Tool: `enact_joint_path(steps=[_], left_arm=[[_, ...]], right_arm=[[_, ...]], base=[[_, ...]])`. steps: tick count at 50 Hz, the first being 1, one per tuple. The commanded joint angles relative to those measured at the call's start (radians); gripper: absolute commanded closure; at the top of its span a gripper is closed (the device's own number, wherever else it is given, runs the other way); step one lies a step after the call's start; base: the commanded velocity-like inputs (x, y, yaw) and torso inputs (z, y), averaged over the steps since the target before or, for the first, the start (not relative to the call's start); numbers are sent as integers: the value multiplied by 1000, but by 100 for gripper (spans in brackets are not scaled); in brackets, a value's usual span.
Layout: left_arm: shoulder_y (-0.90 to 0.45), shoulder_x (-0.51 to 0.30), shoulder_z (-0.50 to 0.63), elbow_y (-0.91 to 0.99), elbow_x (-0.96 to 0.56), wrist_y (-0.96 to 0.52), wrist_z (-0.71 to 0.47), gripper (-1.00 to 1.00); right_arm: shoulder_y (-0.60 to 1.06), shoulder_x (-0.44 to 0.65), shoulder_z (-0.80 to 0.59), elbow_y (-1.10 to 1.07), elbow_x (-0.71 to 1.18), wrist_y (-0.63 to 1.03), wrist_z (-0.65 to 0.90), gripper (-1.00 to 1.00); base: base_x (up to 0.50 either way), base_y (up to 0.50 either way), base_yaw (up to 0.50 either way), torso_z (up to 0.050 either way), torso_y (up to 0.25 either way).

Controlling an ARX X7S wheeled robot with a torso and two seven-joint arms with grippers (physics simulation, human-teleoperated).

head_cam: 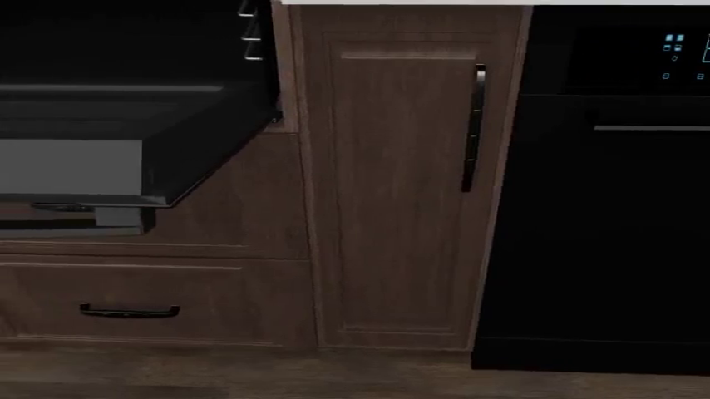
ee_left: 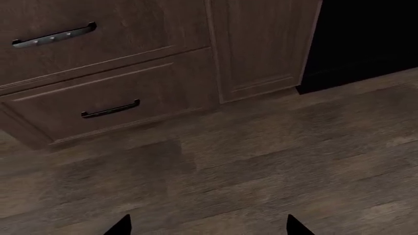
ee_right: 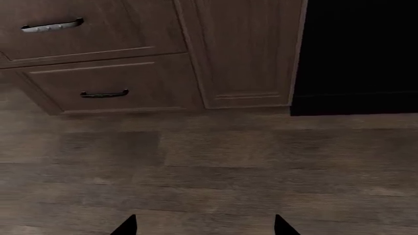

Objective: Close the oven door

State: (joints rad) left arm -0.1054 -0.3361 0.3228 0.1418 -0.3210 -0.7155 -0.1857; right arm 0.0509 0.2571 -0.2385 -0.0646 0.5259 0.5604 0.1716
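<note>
The oven door (head_cam: 122, 112) hangs open at the upper left of the head view, a flat black panel lying level with a grey edge (head_cam: 66, 166) facing me. Behind it is the dark cavity, with rack ends (head_cam: 251, 35) showing at its right wall. Neither arm appears in the head view. My left gripper (ee_left: 209, 230) is open over the wooden floor, with only its two black fingertips (ee_left: 121, 227) showing. My right gripper (ee_right: 205, 230) is also open above the floor, empty, and its fingertips (ee_right: 127, 227) are far apart. Both wrist views face the low cabinets, and the oven door is out of their view.
Below the oven sit brown drawers with black bar handles (head_cam: 129, 312) (ee_left: 109, 109) (ee_right: 104, 94). A tall brown cabinet door (head_cam: 400, 191) with a vertical handle (head_cam: 475, 125) stands in the middle. A black appliance front (head_cam: 604, 233) with a cyan display (head_cam: 673, 41) is on the right.
</note>
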Motion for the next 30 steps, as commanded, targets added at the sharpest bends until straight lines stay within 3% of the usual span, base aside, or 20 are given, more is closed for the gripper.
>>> enact_joint_path(steps=[1,26,30], left_arm=[[0,-1,-2,-7,-5,6,-1,-100],[-13,-7,8,30,-19,-33,-8,-100],[-11,2,14,-29,-7,18,2,-100]], right_arm=[[-1,4,-6,-8,0,-3,4,-100],[3,7,-13,-1,14,-6,2,-100],[2,9,-11,6,15,-10,3,-100]], base=[[0,191,0,0,0],[0,232,0,0,0],[0,233,0,0,0]])
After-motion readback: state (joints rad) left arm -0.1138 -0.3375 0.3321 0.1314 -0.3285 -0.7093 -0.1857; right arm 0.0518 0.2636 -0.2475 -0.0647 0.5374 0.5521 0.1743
